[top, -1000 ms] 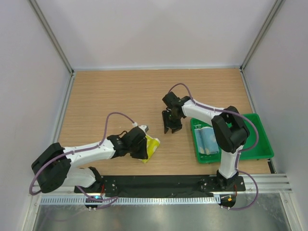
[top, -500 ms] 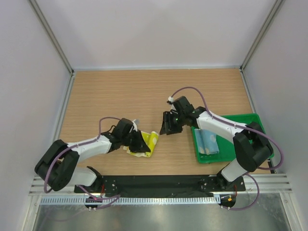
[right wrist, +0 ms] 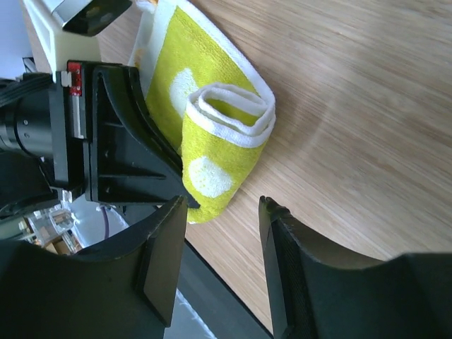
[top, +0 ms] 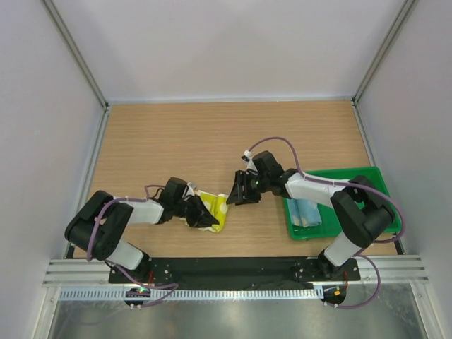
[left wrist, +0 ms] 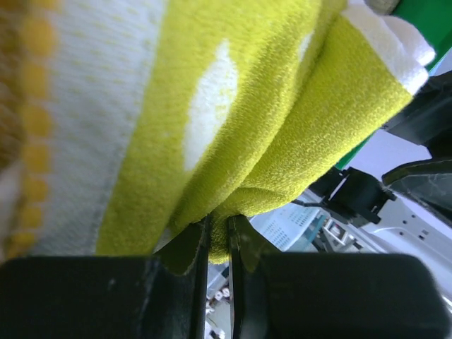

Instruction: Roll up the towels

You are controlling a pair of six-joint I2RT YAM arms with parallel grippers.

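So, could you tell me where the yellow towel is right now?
In the top view the yellow towel lies on the table near the front edge, pinched by the left tool, with the open right tool just to its right.

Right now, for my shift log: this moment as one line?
left fingers: shut on yellow towel | right fingers: open, near its rolled end | two blue towels: in green tray

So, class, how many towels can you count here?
3: yellow towel on the table, pinched by the left gripper; two blue towels in the tray. No others visible.
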